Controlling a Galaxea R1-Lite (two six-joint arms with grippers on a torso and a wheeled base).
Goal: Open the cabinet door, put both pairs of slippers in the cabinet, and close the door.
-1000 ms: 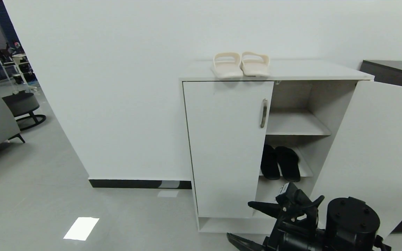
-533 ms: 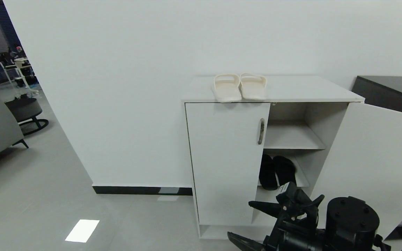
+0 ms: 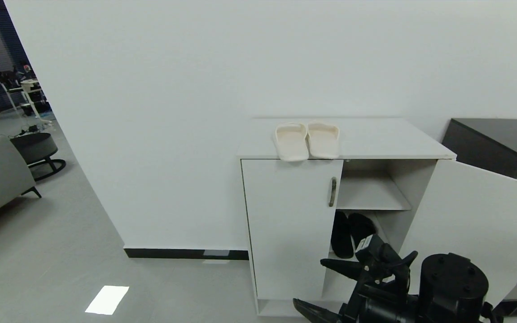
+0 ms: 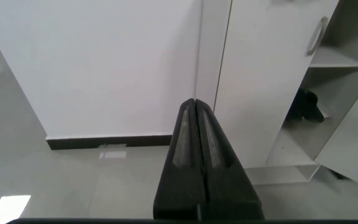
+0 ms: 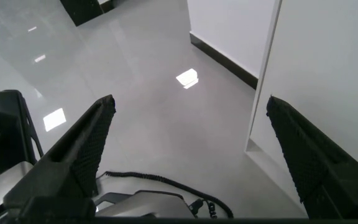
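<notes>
- Rising or tilting upward, the head camera had shifted the whole picture. The white 2-door wooden cabinet (image 3: 384, 134) sat lower in the head view than 1 second earlier, and more of its top surface showed. Nothing had moved relative to the cabinet.
- That likely meant the robot was bringing the pair of cream rubber slide slippers (image 3: 307, 140) into better view. They lay side by side at the front edge of the top surface, above the closed left door (image 3: 290, 224).
- The right door (image 3: 465, 224) stood swung wide, so the opening step looked done.
- Inside, the pair of black slippers (image 3: 350, 228) lay below the upper shelf (image 3: 370, 195), partly behind the left door's edge, so 1 of 2 pairs was stored.
- The right gripper (image 5: 190, 106) hung low before the open compartment, its jaws spread wide on nothing.
- The left gripper (image 4: 195, 109) had its jaws pressed together and held nothing, well apart from both pairs.
- The cream pair and the door closing remained.
</notes>
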